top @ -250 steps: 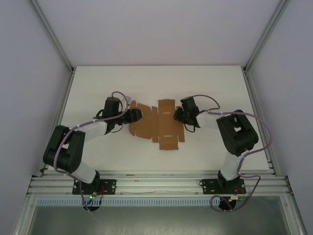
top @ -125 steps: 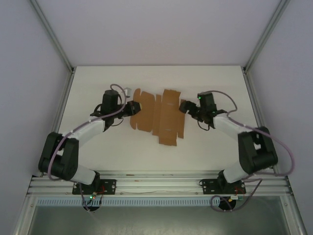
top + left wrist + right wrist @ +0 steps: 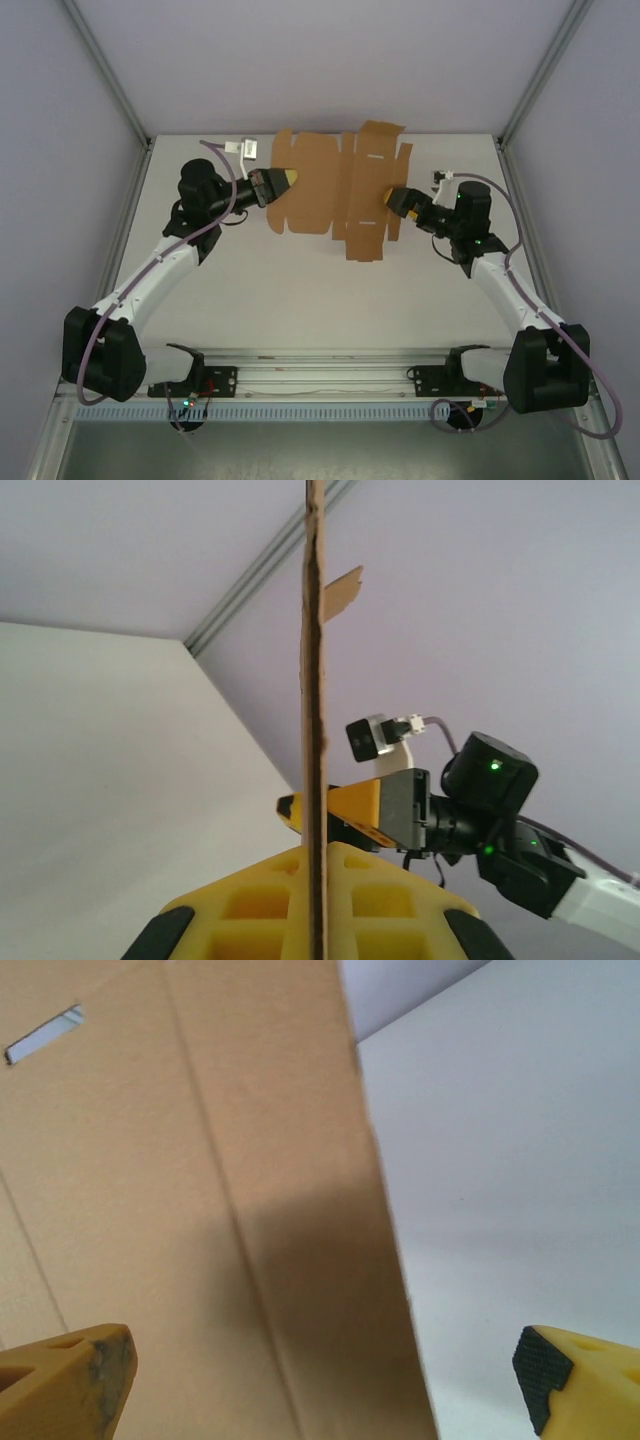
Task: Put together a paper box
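Left claw (image 3: 284,180): mine, pinching the box (image 3: 330,190) by its near edge.
Right claw (image 3: 393,197): mine, spread wide at the opposite edge.
Box: unfolded sheet between my claws, raised off the table (image 3: 300,290).

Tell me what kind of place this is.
Likely a robotics lab work cell: a white table boxed in by aluminium framing and plain wall panels, with the left arm and right arm bolted to a rail at its near edge.
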Tool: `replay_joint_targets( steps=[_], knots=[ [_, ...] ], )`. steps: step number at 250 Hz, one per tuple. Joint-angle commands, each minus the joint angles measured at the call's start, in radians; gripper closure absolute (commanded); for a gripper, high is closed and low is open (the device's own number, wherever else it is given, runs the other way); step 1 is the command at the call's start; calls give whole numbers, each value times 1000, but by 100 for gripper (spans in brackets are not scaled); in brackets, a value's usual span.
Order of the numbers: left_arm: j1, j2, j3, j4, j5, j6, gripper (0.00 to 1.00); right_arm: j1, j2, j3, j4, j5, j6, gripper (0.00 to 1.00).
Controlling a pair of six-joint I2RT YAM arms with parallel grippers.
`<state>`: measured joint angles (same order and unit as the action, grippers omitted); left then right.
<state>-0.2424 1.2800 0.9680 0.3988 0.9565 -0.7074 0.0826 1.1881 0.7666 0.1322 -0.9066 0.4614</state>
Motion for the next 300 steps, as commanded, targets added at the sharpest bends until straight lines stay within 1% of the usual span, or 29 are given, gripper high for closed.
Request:
replay_joint_targets(
  steps=[1, 17, 37, 56, 68, 74, 82, 101, 116, 140, 155, 177, 191, 208, 231, 244, 252, 260, 272, 285, 292, 300],
  knots=[
    [2, -44, 35, 27, 37, -14, 100, -9, 4, 8, 101, -116, 35, 9],
    [3, -58, 22, 41, 27, -19, 100, -10, 2, 2, 142, -146, 43, 20],
    [2, -71, 11, 49, 12, -20, 100, -10, -7, -9, 211, -185, 58, 43],
    [3, -79, 13, 24, -3, -8, 100, -10, -17, -8, 238, -208, 62, 59],
    [2, -82, 11, 22, -5, -6, 100, -11, -22, -9, 242, -230, 49, 60],
    [2, -84, 9, 25, -3, -10, 100, -10, -26, -10, 239, -230, 45, 58],
    [2, -88, 8, 34, 1, -13, 100, -11, -30, -8, 216, -214, 30, 56],
    [3, -101, 5, 50, 7, -14, 100, -11, -31, -2, 156, -184, -10, 56],
    [2, -112, 6, 36, -2, -1, 100, -12, -31, -8, 182, -195, -8, 55],
    [3, -120, 4, 32, -1, 0, 100, -12, -10, -5, 234, -250, -3, 56],
    [1, -122, 1, 41, 0, -7, 100, -12, 7, 3, 249, -267, -5, 63],
    [2, -122, -8, 48, -1, -11, 100, -12, 26, 20, 247, -289, -26, 68],
    [2, -122, -10, 48, -4, -16, 100, -12, 32, 25, 242, -287, -33, 73],
    [3, -126, -14, 43, -7, -6, 100, -12, 36, 36, 225, -288, -58, 74],
    [3, -129, -16, 23, -26, 7, 100, -11, 35, 41, 215, -268, -62, 87],
    [3, -130, -19, 19, -27, 9, 100, -12, 33, 49, 173, -256, -93, 88],
    [2, -130, -21, 22, -25, 8, 100, -12, 31, 54, 147, -241, -118, 92],
    [2, -130, -23, 25, -24, 7, 100, -12, 28, 57, 130, -200, -127, 100],
    [2, -135, -25, 4, -40, 13, 100, -12, 25, 60, 105, -144, -145, 100],
    [3, -143, -23, -60, -78, 50, 100, -11, 20, 75, 29, -90, -222, 100],
    [2, -149, -21, -109, -112, 80, 83, -8, 15, 83, -18, -32, -261, 100],
    [2, -159, -20, -179, -168, 117, 60, -6, 13, 88, -62, 24, -297, 100]
  ],
)
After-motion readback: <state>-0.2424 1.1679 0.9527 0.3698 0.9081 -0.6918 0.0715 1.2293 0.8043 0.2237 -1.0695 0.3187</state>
